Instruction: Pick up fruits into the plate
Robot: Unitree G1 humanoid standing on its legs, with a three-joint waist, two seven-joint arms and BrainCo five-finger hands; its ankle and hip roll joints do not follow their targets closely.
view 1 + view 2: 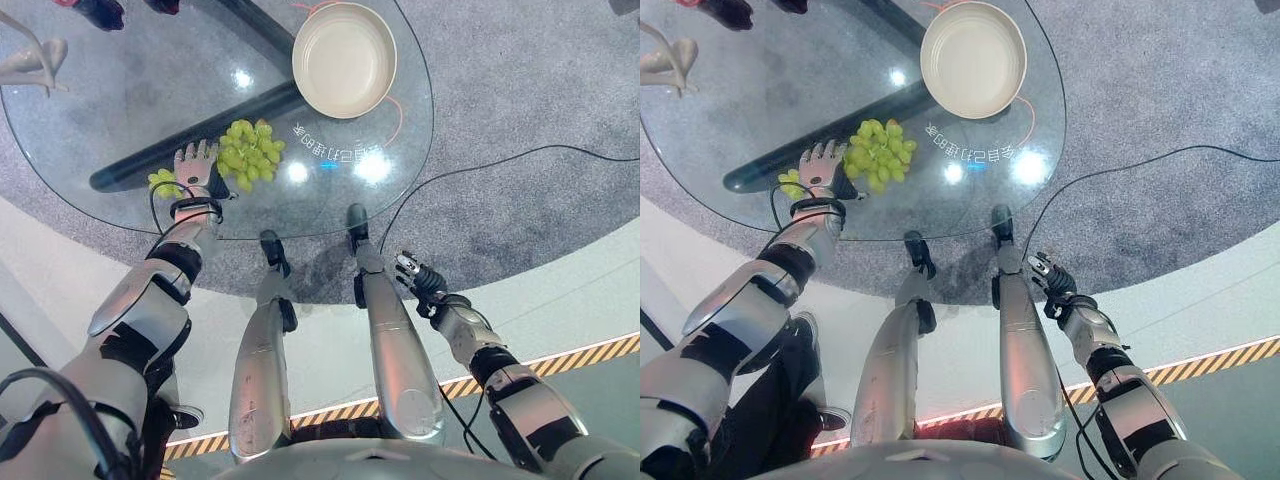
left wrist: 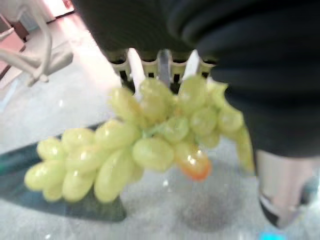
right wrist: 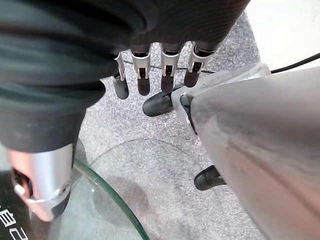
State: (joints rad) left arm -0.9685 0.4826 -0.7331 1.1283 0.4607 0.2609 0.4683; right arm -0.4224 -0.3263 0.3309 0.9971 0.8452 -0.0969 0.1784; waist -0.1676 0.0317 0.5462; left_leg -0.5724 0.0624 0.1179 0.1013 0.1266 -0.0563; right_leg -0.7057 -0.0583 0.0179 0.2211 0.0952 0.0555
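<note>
The grapes lie on the glass counter, just to the inner side of the left robot hand. A smaller cluster of grapes sits just beside that hand on its outer side.

State of the left robot hand: fingers extended and held beside the near end of the bunch, palm down over the counter. In the left wrist view the straight fingers pass behind the bunch, and no curl around it is visible. Judgement: the bunch is close by, not yet gripped.

The bunch's long axis runs roughly from the left hand toward the plate. The plate stands well apart from the grapes, farther out on the counter and toward the robot's right, and holds no fruit.

The right robot hand hangs just off the counter edge, fingers relaxed and holding nothing, well apart from both grapes and plate.

Judgement: the left hand is much the nearer; the coming move calls for closing on the bunch, then carrying it forward and rightward.
</note>
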